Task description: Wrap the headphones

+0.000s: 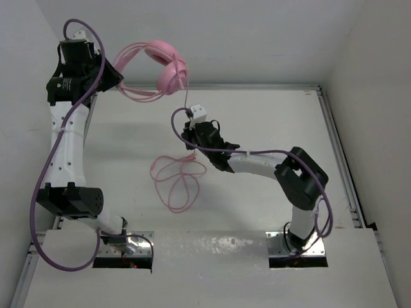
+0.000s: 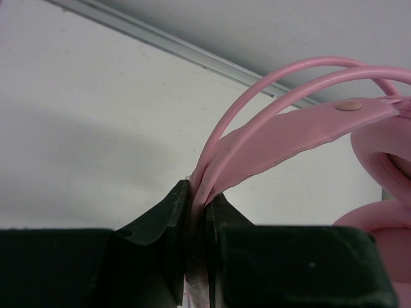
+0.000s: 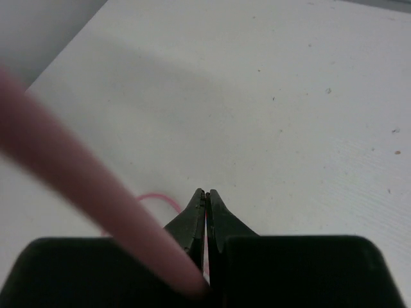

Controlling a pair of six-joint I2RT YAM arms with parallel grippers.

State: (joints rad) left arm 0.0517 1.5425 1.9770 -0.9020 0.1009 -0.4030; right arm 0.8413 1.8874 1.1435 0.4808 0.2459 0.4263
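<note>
Top external view: bare white worktop (image 1: 276, 122) spreads from the centre out to the metal rail (image 1: 338, 147) along its right edge, with plain pale walls close on the far side. Pink headphones (image 1: 168, 70) hang in the air at the far edge, left of centre, their thin headband clamped in the left pincer (image 2: 198, 192). Their cord (image 1: 176, 176) drops into loose loops mid-worktop. The right pincer (image 3: 205, 199) has its jaws pressed together on that cord.
</note>
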